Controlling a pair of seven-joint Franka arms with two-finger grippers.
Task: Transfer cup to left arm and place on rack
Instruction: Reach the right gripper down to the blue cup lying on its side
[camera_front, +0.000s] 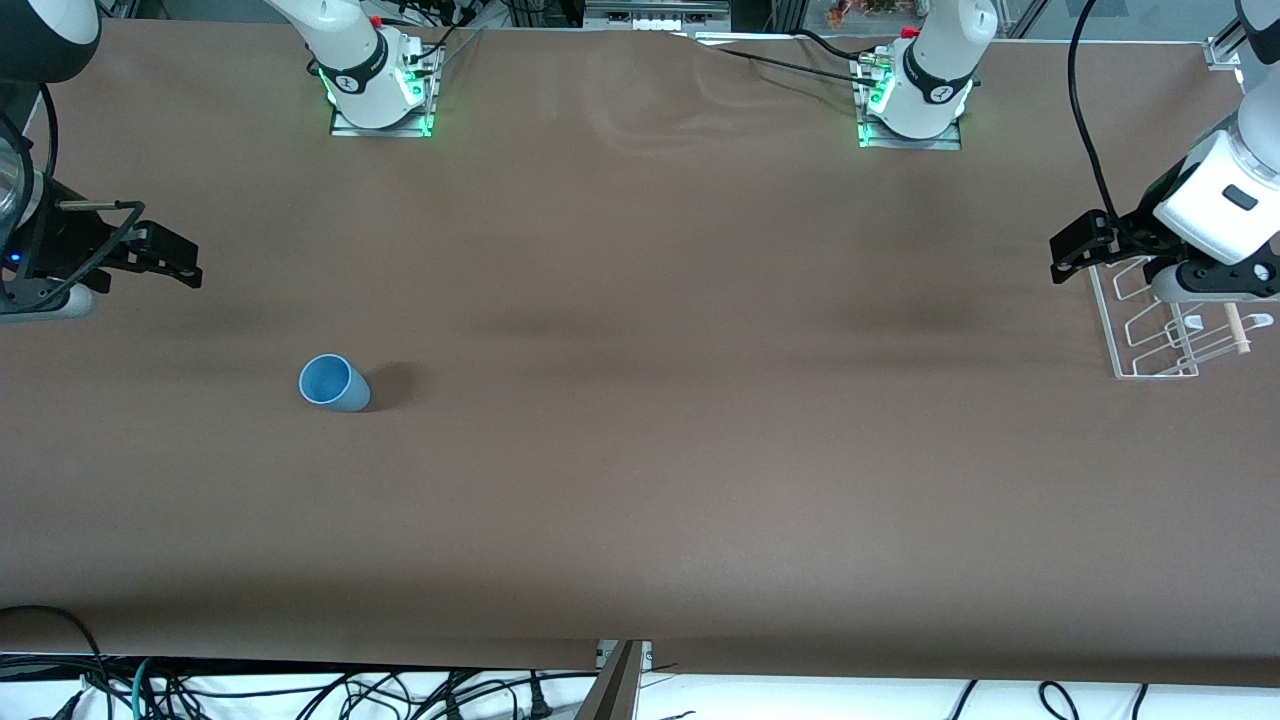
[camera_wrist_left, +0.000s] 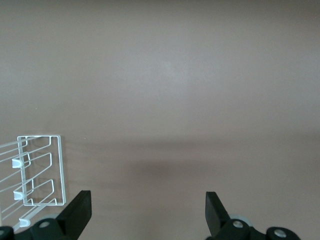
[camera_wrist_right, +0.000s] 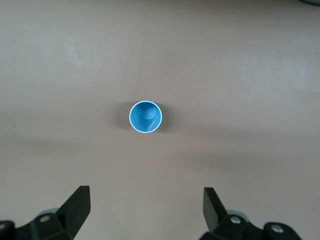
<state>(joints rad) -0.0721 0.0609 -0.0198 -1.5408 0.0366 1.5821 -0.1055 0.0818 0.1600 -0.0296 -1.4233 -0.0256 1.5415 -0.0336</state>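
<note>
Brown table (camera_front: 640, 450). Right gripper (camera_front: 175, 262) hangs open at its end, poised for pickup. Light-blue cup (camera_front: 334, 384) stands upright nearby, untouched. Left gripper (camera_front: 1080, 245), open, waits over the white wire rack (camera_front: 1150, 330).

The cup (camera_front: 334, 384) stands upright on the tabletop (camera_front: 640, 480) toward the right arm's end. The rack (camera_front: 1160, 330) sits at the left arm's end edge, well apart.
</note>
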